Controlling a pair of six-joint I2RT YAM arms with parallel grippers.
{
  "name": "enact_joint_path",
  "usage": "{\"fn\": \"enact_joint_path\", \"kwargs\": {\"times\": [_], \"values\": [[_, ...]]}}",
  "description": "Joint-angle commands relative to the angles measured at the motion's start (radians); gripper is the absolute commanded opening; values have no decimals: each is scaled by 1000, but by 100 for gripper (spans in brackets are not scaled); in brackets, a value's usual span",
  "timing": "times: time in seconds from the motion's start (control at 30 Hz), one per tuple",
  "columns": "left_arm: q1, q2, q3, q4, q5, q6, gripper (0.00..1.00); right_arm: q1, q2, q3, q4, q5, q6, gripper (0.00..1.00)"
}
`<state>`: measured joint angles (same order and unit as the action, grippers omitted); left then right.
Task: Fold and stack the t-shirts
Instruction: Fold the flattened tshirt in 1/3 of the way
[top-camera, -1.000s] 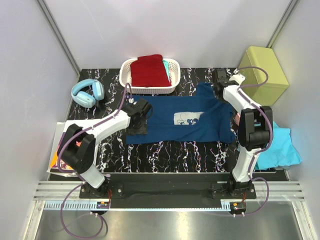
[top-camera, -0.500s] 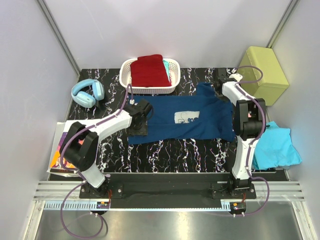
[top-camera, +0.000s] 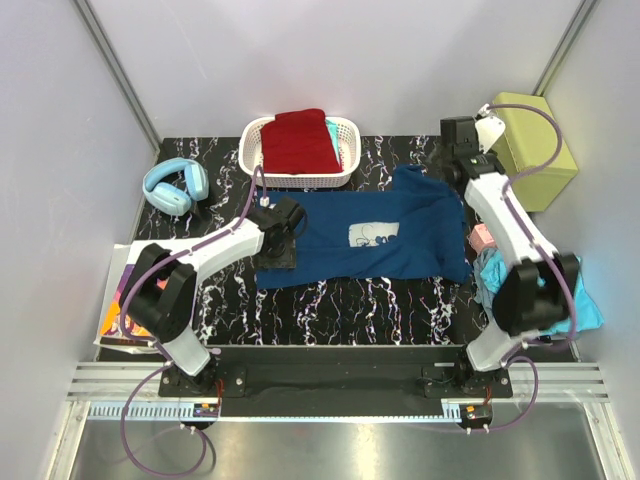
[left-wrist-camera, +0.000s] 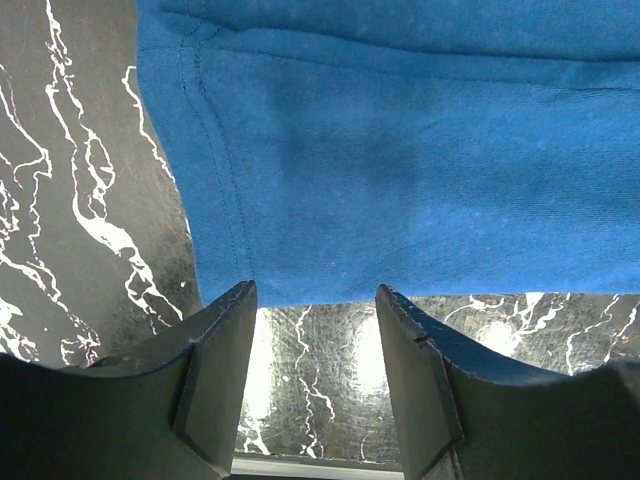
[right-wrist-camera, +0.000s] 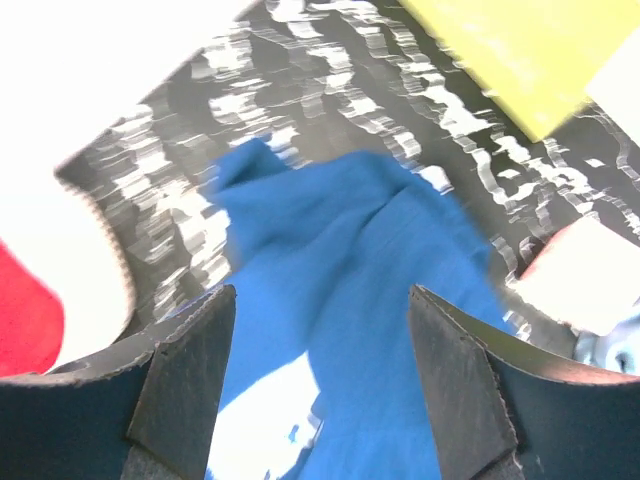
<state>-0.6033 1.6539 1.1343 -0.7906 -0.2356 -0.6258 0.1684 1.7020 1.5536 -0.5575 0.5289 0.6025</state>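
Item: navy t-shirt (top-camera: 372, 235), mid-table (top-camera: 340, 305), near side folded over, white print up.
I see my left gripper (left-wrist-camera: 315, 300) partly spread at the shirt's left edge, with nothing between its fingers. My right gripper (right-wrist-camera: 320, 295) gapes wide above the far right corner, holding nothing. The dark red t-shirt (top-camera: 298, 140) lies in the white basket (top-camera: 347, 128). The turquoise t-shirt (top-camera: 590, 312) is bunched at the right table edge.

My right gripper (right-wrist-camera: 318, 292) lets go of the navy t-shirt (top-camera: 400, 235) and lifts, jaws wide, above its far corner, while my right arm swings outward across the turquoise t-shirt (top-camera: 588, 312), baring a small pink thing (top-camera: 482, 237).
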Motion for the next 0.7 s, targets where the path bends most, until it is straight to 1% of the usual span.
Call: {"fn": "enact_joint_path", "kwargs": {"times": [0.0,0.1,0.17,0.33,0.43,0.53,0.57,0.67], "values": [[-4,-2,4,39,21,-5,56,135,-165,-134,-44,-60,-6,76],[-4,15,4,54,28,-8,56,219,-232,-217,-100,-47,-1,76],[-4,40,12,57,36,-9,56,241,-280,-274,-137,-52,16,76],[-4,107,42,67,56,-9,55,246,-411,-363,-167,-53,29,76],[-4,156,61,62,67,-8,51,247,-471,-382,-171,-46,7,76],[-4,193,68,45,68,-17,40,246,-504,-372,-183,-40,-3,76],[-3,207,68,39,68,-20,32,246,-508,-365,-194,-40,-3,76],[-3,213,55,28,71,-29,24,246,-525,-359,-205,-52,0,76]]}}
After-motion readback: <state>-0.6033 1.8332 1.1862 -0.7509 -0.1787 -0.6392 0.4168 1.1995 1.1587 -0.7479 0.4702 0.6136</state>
